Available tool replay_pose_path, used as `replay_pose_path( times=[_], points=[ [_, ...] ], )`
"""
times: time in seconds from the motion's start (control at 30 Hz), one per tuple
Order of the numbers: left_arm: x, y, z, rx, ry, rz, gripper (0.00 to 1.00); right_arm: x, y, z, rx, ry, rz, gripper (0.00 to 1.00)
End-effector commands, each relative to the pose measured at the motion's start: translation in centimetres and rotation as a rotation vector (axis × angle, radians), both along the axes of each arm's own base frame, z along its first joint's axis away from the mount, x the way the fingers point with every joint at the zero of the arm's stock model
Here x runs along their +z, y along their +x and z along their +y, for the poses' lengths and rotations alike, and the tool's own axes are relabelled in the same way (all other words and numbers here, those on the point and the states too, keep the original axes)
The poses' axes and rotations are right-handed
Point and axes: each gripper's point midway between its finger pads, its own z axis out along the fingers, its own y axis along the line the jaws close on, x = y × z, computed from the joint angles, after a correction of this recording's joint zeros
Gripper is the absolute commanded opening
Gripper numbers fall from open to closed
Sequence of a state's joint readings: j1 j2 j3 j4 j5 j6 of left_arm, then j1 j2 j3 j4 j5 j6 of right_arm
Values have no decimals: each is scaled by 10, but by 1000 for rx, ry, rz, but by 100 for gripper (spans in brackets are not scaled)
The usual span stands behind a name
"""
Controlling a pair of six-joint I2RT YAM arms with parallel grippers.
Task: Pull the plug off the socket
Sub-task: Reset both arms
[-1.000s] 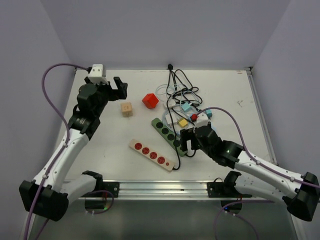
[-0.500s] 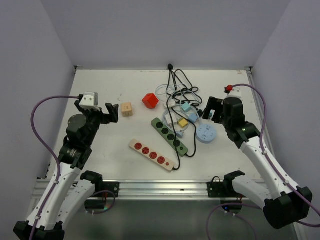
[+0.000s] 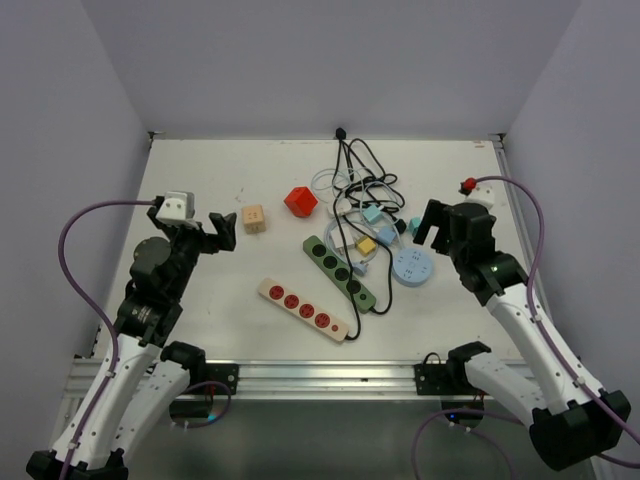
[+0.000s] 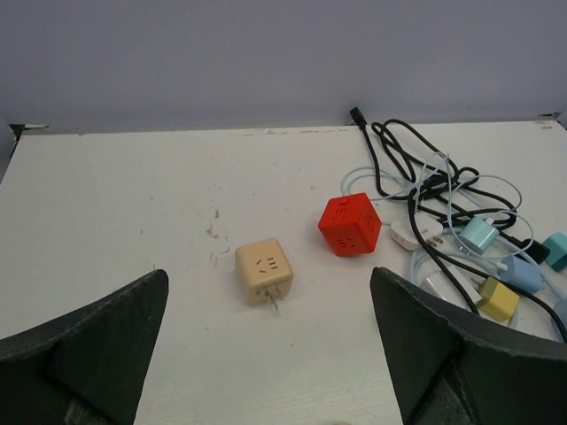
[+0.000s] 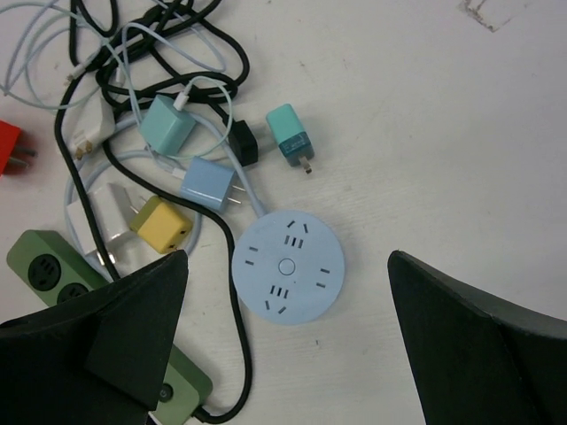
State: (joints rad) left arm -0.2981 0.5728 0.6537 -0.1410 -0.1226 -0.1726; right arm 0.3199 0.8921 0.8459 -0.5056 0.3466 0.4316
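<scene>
Hovering wide open w/ nothing held were the left gripper [image 3: 224,232] at centre-left and the right gripper [image 3: 428,222] at centre-right (top view). Round blue socket [image 3: 412,267] lay right of centre, w/ a light-blue plug [image 5: 209,184] loose just upper-left of it.

On the white bench [image 3: 200,180], the tan plastic cube adapter [image 3: 253,218] lies left of the red plastic cube adapter [image 3: 300,201]. The green plastic power strip [image 3: 338,270] lies between the cream plastic strip with red sockets [image 3: 303,308], nearer, and the round pale-blue plastic socket [image 3: 413,267], to its right. The black cable tangle [image 3: 356,185] lies behind them.
</scene>
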Motion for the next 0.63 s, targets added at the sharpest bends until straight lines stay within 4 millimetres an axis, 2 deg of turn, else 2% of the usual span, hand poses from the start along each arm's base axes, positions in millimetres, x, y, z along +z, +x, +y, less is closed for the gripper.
replay_pose_path(
  times=[0.0,0.23,0.6],
  points=[
    [4,0,3,17,0,-16,99,-9,-1,-12,-95,-17,54,99],
    [2,1,4,26,2,-8,100,-17,5,-9,-90,-16,68,99],
    [-7,7,8,56,22,23,99,-8,6,-9,-104,12,15,99]
  ],
)
